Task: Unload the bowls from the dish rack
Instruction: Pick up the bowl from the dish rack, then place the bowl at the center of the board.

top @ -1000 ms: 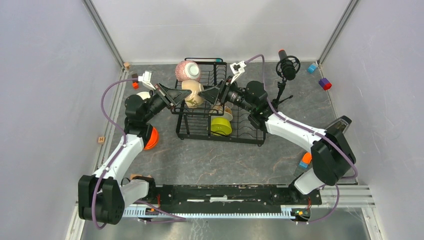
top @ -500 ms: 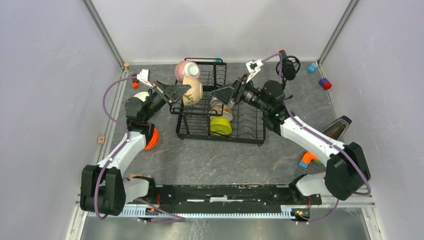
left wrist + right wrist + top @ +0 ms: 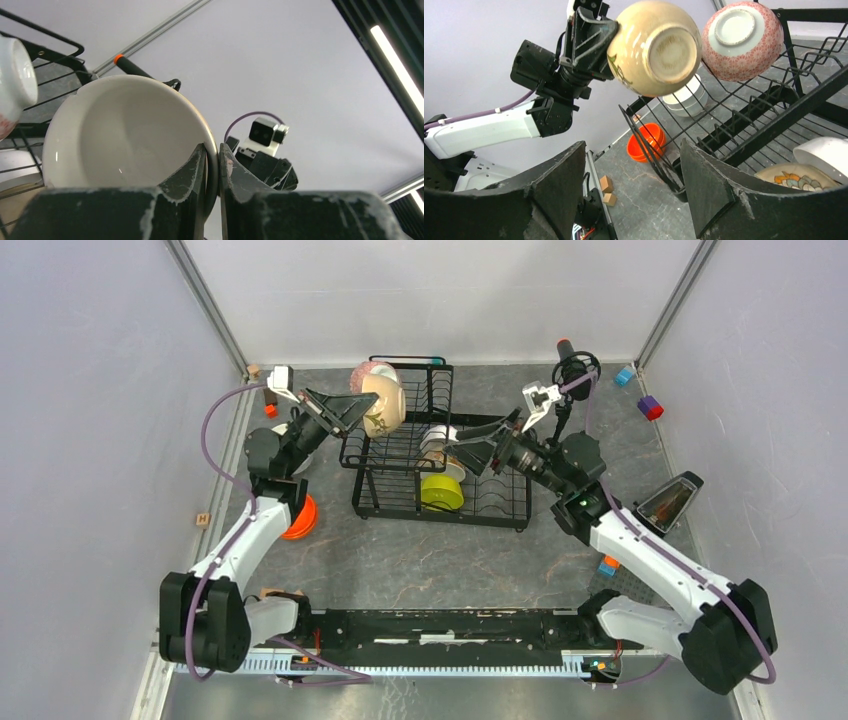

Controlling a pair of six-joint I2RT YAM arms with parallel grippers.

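Near side first. An orange bowl (image 3: 300, 518) sits on the table left of the dish rack (image 3: 495, 485), already out. A small white stack (image 3: 684, 99) lies further back on that same side. In the rack's lower tray a lime green bowl (image 3: 440, 492) stands on edge toward the front, with a white bowl (image 3: 824, 150) and a patterned bowl (image 3: 796, 177) close by.

Right gripper (image 3: 470, 445): jaws wide apart, nothing between them. It hovers over the rack's right half, pointed at the tray bowls.

Left gripper (image 3: 212, 150): pinched on the rim of the beige bowl (image 3: 385, 405), one finger inside the wall and one outside. The bowl is lifted above the rack's far-left corner, foot turned toward the right arm. A pink-speckled bowl (image 3: 741, 40) lies tipped on the upper shelf at that corner, just beside the held one. I cannot tell whether they touch.

Risks, my judgement:
- A rim pinch on a glazed wall is a thin hold. A quick swing out to the left of the rack could let the bowl pivot, slip and drop onto the wires.
- The held bowl could nudge the pink one off the shelf edge as it passes.
- Both arms meet over the rack. Sending the right down before the left is out invites a knock.
- The microphone tripod (image 3: 570, 390) stands just right of the rack's far corner, close to the right arm's cable, which could snag on it.
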